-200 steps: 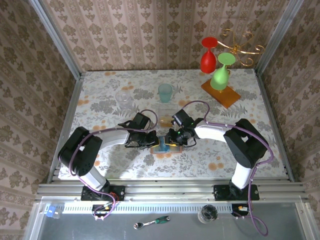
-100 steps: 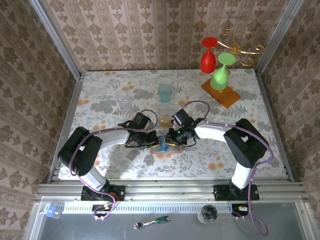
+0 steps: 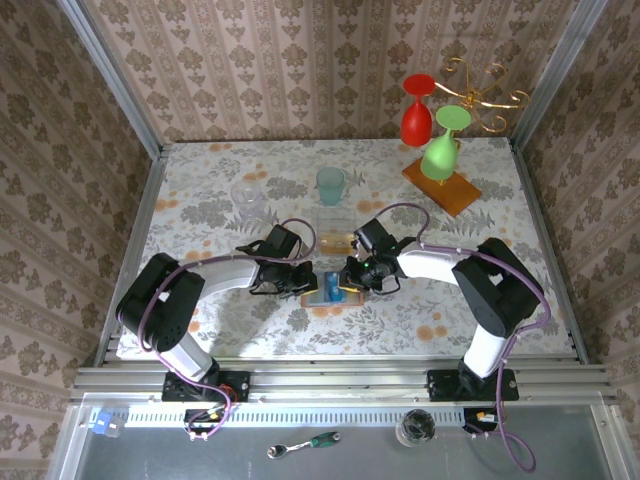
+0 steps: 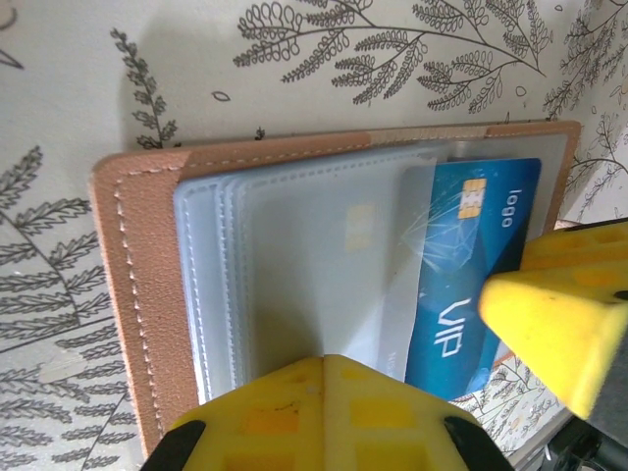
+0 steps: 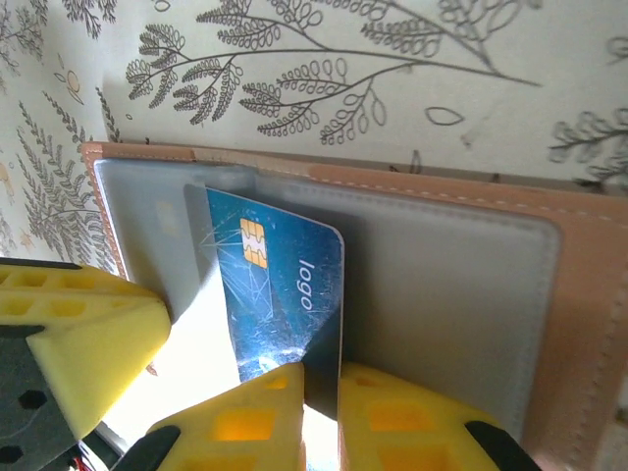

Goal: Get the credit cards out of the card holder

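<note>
Presently: right gripper closing on the teal-blue credit card.
Card sits partly out of the open card holder, lying near-centre on the floral table; left gripper, jaws together, rests on its grey pockets.

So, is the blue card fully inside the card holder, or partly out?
Partly out: one edge sits under a clear sleeve; the rest of the blue card, chip included, lies uncovered.

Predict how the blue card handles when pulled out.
Blue card is likely stiff and light: thin, flat, unbent between the right gripper's jaws. Probably slippery: glossy face. The card holder sleeve may drag; the left gripper seems to pin it.
</note>
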Robot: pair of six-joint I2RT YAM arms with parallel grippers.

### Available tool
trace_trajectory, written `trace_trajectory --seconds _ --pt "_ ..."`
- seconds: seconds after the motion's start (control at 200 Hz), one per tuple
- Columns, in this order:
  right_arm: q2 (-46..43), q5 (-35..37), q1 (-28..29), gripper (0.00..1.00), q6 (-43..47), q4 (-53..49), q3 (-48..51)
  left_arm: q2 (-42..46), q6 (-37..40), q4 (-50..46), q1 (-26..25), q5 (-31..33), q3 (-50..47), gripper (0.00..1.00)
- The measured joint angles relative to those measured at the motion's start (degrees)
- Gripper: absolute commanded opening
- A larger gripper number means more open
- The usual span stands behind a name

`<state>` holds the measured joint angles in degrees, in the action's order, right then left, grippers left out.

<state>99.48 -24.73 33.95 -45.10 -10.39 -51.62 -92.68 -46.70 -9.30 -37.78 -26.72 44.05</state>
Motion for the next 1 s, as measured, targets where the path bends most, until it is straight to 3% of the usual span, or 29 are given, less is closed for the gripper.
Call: trace_trajectory --seconds 0.685,1.0 --pt "-6.25 0.33 -0.59 0.1 0.61 -3.76 0.46 0.13 0.11 -1.07 0.35 -0.02 0.37 0.0" --pt "-6.86 3.15 -0.61 0.09 7.04 -11.37 -3.93 2.73 0.11 -2.08 0.63 0.22 0.63 0.03"
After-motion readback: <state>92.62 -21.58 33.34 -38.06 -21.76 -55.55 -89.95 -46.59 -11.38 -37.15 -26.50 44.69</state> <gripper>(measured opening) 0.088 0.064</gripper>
